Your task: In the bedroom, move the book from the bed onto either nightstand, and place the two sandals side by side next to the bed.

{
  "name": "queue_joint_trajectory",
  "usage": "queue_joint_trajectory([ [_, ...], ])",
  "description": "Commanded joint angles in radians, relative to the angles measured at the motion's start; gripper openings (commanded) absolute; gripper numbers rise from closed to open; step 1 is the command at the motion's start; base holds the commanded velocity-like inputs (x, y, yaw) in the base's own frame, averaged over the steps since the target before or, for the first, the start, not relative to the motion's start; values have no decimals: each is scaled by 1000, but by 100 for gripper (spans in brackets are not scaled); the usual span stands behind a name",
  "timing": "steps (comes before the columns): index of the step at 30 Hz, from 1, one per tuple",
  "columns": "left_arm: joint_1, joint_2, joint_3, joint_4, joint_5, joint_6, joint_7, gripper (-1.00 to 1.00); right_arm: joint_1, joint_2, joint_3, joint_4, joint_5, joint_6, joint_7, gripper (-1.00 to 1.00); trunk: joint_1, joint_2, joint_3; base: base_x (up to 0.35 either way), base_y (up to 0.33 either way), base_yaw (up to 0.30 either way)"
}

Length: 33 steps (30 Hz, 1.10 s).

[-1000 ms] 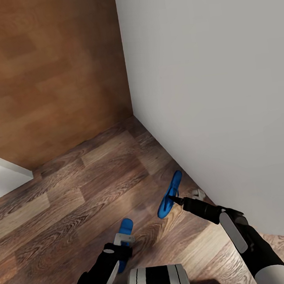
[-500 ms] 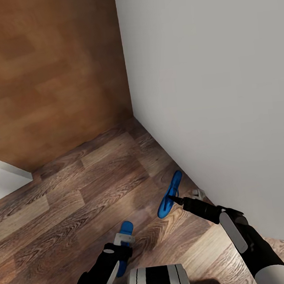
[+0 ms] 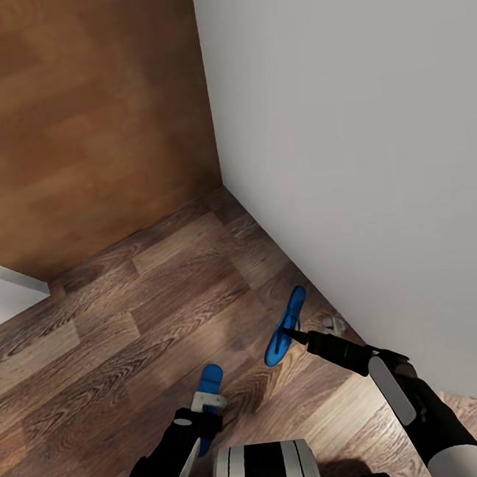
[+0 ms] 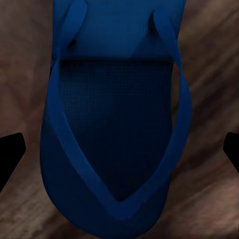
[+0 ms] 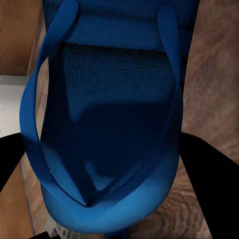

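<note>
Each gripper, left (image 3: 210,402) and right (image 3: 294,336), clamps one blue sandal (image 3: 284,327)

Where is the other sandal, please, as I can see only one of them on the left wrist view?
Observer: The second sandal is at the right gripper, tilted up on its edge.
Operator: What is close to it?
Observer: A white wall rises right beside it.
Operator: And what lies ahead of us?
Observer: A brown wooden panel meets that wall in a corner.
</note>
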Motion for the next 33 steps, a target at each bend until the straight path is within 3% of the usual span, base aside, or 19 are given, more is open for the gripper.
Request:
queue_joint_trajectory([
  [1,0,1,-4,-1,5,5,7,100,0,0,-1,0,-6,7,1,-100,0,0,-1,0,0,0],
  [7,0,1,-4,-1,5,5,8,100,0,0,-1,-1,-6,7,1,-100,0,0,-1,0,0,0],
  [15,0,1,-4,-2,5,5,8,100,0,0,-1,-1,-6,7,1,-100,3,-2,-31,0,0,0],
  [30,0,1,-4,-2,5,5,7,100,0,0,-1,-1,-6,7,1,-100,3,-2,-31,0,0,0],
  [31,0,1,-4,-2,5,5,7,-100,0,0,-1,-1,-6,7,1,-100,3,-2,-31,0,0,0],
  [33,0,1,-4,-1,5,5,7,-100,0,0,-1,-1,-6,7,1,-100,3,-2,-31,0,0,0],
])
